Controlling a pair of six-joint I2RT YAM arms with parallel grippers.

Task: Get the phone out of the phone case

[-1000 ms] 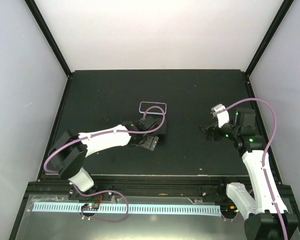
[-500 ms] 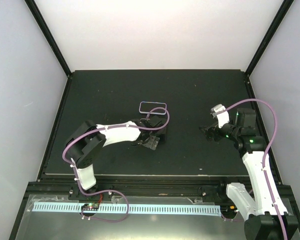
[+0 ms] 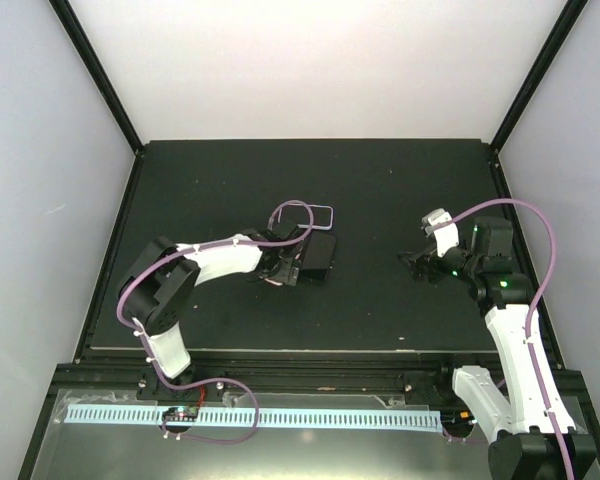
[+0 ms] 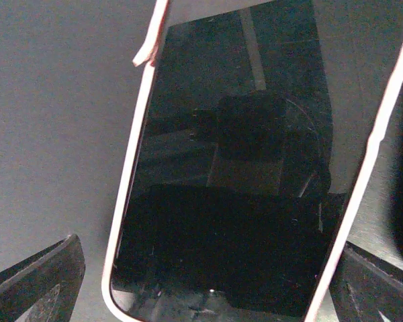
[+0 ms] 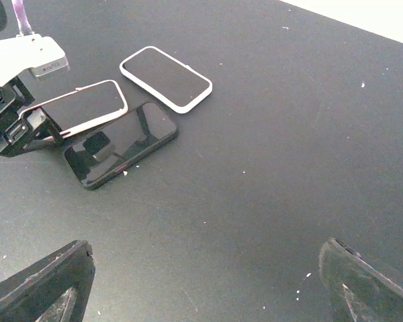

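Item 1. Right gripper [image 3: 416,262]: hangs over the right side of the black table [image 3: 400,180], well apart from everything else. Its fingers are spread wide and nothing is between them.

Item 2. Left gripper [image 3: 283,268]: reaches in low near the table's middle, with its fingers [image 4: 43,282] spread wide. The near end of the phone case lies between them, and bare table shows between the left finger and the rim. Whether the right finger touches the rim cannot be told.

Item 3. Phone case [image 5: 77,107]: white rim, glossy dark face that mirrors the wrist above it. Its long axis runs away from the left gripper. Whether it holds anything cannot be told.

Item 4. Phone [image 5: 131,137]: bare, black and glossy, lying flat with its face up near the table's middle, just right of the left gripper. Its long axis runs near-left to far-right, roughly alongside the phone case. Their long edges meet or overlap; which one cannot be told.

Item 5. Second case [image 5: 166,78]: white rim, dull dark centre, lying flat just beyond the phone. Its long axis runs across the table, left to right.
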